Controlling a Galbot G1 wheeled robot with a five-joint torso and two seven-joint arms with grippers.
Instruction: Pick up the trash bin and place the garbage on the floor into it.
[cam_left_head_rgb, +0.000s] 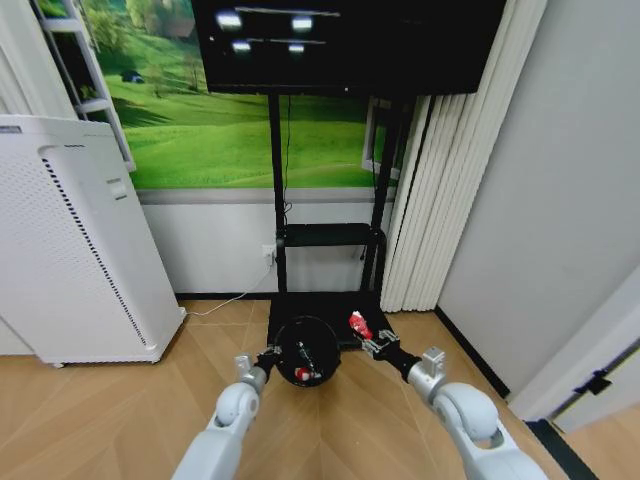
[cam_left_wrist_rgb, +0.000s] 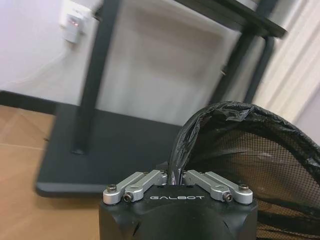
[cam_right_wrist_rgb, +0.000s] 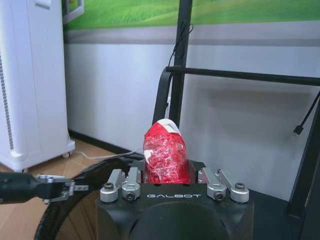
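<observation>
head view: my left gripper (cam_left_head_rgb: 268, 357) clamps trash bin (cam_left_head_rgb: 305, 351) rim, holding it up beside stand base (cam_left_head_rgb: 318, 306); my right gripper (cam_left_head_rgb: 372, 343) pinches red wrapper (cam_left_head_rgb: 359, 325) just beside bin, ready to drop in. wood floor (cam_left_head_rgb: 120, 420), white appliance (cam_left_head_rgb: 75, 245) left.
left wrist view: fingers closed on liner edge.
right wrist view: wrapper upright between jaws, above rim.

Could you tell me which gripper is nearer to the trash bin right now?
Left: the left gripper is clamped on the trash bin's rim, while the right gripper holds a red wrapper just beside it.
</observation>
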